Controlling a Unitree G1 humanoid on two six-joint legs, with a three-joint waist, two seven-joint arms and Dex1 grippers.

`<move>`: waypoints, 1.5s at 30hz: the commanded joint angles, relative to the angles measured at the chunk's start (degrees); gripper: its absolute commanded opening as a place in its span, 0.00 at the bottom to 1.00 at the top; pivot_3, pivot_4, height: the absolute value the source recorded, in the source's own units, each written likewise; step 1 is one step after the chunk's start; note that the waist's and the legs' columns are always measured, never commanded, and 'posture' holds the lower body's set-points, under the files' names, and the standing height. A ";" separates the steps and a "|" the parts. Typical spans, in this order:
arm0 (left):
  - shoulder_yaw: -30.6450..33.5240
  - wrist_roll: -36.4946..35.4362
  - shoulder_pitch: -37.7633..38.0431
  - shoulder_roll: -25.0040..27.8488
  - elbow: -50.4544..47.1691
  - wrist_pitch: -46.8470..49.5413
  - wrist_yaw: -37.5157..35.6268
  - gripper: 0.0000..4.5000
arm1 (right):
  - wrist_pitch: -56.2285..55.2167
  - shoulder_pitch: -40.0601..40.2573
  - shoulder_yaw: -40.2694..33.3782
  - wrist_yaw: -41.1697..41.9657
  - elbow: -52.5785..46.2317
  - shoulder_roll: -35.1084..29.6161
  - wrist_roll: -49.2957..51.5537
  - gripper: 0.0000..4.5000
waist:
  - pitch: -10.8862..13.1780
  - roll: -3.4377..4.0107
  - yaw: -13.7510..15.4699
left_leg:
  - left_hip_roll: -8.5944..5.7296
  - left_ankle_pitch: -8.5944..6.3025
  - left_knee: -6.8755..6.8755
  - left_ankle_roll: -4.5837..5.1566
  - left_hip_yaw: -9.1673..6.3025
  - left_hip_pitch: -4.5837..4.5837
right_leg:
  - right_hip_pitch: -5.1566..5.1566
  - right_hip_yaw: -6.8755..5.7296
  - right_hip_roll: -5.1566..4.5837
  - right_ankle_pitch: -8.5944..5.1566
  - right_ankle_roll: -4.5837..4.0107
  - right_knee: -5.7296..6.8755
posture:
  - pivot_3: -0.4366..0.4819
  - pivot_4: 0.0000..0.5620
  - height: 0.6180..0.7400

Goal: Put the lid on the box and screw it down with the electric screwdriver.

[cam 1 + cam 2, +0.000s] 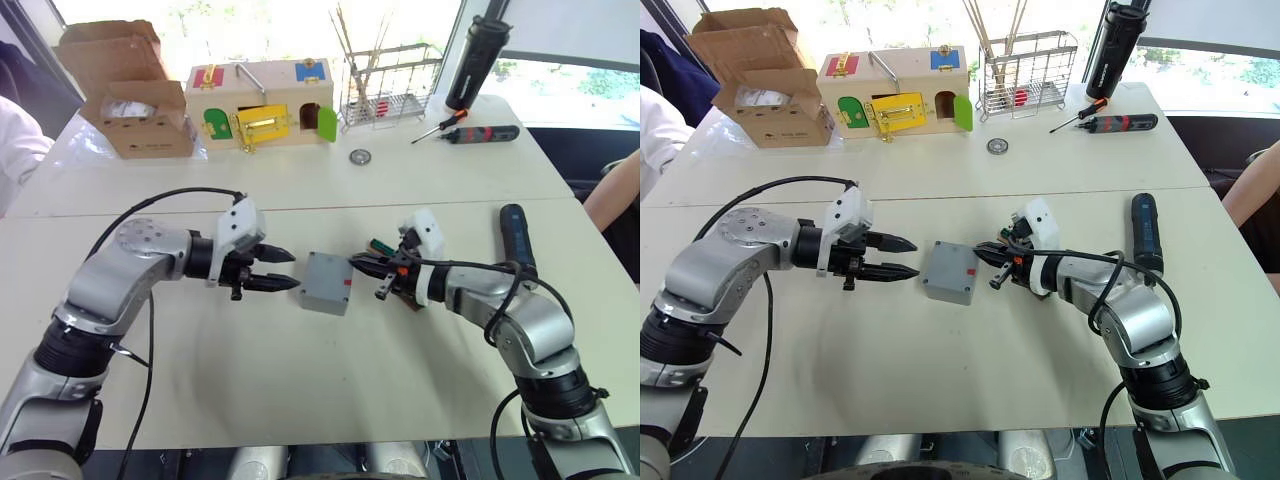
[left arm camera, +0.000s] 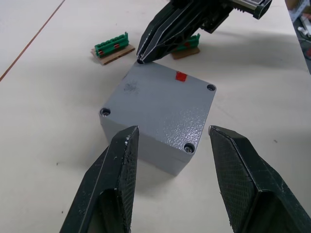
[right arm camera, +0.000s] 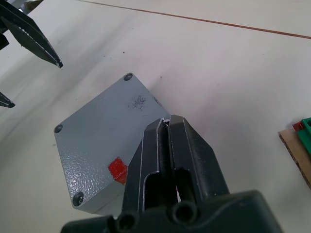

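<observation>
Grey plastic lid (image 2: 163, 99) was seated on the square grey box (image 1: 327, 284), mid-table, unscrewed. Left gripper (image 1: 283, 270) was held open and empty; right gripper (image 1: 358, 264) was closed on a small screw at the lid's corner. A nudge could shift the lid off its screw posts.

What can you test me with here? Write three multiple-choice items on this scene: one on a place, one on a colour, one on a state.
1. Where does the electric screwdriver lie?
A. On the table, on the robot's right side
B. In a cardboard carton
C. On top of a wooden toy

2. What colour is the small square mark on the lid?
A. Blue
B. Red
C. Yellow

3. In what state is the left gripper?
A. Shut on a screw
B. Open, pointing at the box
C. Shut on nothing

Answers:
1 A: it lies flat on the tabletop, and no gripper holds it.
2 B: the left wrist view shows a red square near one corner.
3 B: its two fingers stand apart, with the box ahead of them.
</observation>
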 commanded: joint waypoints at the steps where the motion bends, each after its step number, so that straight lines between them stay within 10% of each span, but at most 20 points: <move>1: 0.80 -0.62 -1.04 -0.28 -1.42 -0.08 0.38 0.52 | -0.56 -0.85 -0.07 0.40 -0.95 0.06 0.28 0.30 | 0.00 0.00 -0.03 | 0.00 0.00 0.00 0.00 0.00 0.00 | 0.00 0.00 0.00 0.00 0.00 0.00 | 0.48 0.27 1.00; 8: 0.84 -1.11 -1.49 -1.92 -1.11 -0.15 0.79 0.52 | 0.81 -1.26 -3.45 0.46 -2.44 -2.04 1.24 0.99 | 0.00 0.00 0.10 | 0.00 0.00 0.00 0.00 0.00 0.00 | 0.00 0.00 0.00 0.00 0.00 0.00 | 0.48 0.27 1.00; 13: 1.22 -2.43 -2.57 -3.72 -1.33 0.08 0.44 0.52 | 8.80 -4.81 -16.95 -0.94 -4.33 -5.47 8.94 0.99 | 0.00 0.00 0.15 | 0.00 0.00 0.01 0.00 0.01 0.00 | 0.01 0.00 -0.01 0.00 0.00 0.00 | 0.48 0.27 1.00; 18: -0.25 -3.13 -3.84 -6.17 -2.25 -1.52 -0.58 0.52 | 21.33 -14.42 -26.82 2.65 4.55 -22.04 13.54 0.99 | 0.01 0.01 0.32 | -0.02 -0.02 0.02 0.03 0.03 -0.01 | 0.07 -0.02 -0.02 0.00 0.00 -0.05 | 0.48 0.27 1.00; 26: -1.88 -2.31 -5.13 -9.02 -4.33 -4.61 -0.60 0.52 | 30.55 -28.40 -0.26 17.08 36.79 -46.67 4.31 0.99 | 0.02 0.01 0.07 | 0.03 -0.19 -0.04 0.34 0.17 0.00 | 0.07 0.08 -0.06 0.00 -0.01 -0.16 | 0.48 0.27 1.00; 34: -1.78 -1.37 -3.15 -7.80 -6.84 -5.42 1.12 0.52 | 24.97 -47.99 22.37 30.93 70.25 -35.34 -11.66 0.99 | 0.04 0.11 -1.54 | 0.04 -0.09 -0.06 0.17 0.36 0.02 | -0.06 0.17 -0.04 0.00 0.00 -0.13 | 0.48 0.27 1.00; 45: 1.71 -4.30 2.45 -5.08 -14.94 0.16 7.45 0.52 | 11.54 -51.92 26.39 37.90 92.67 -23.67 -26.95 0.99 | 0.05 0.11 -0.24 | 0.00 -0.08 0.08 0.13 0.32 -0.04 | -0.05 0.12 -0.07 0.00 0.01 -0.11 | 0.48 0.27 1.00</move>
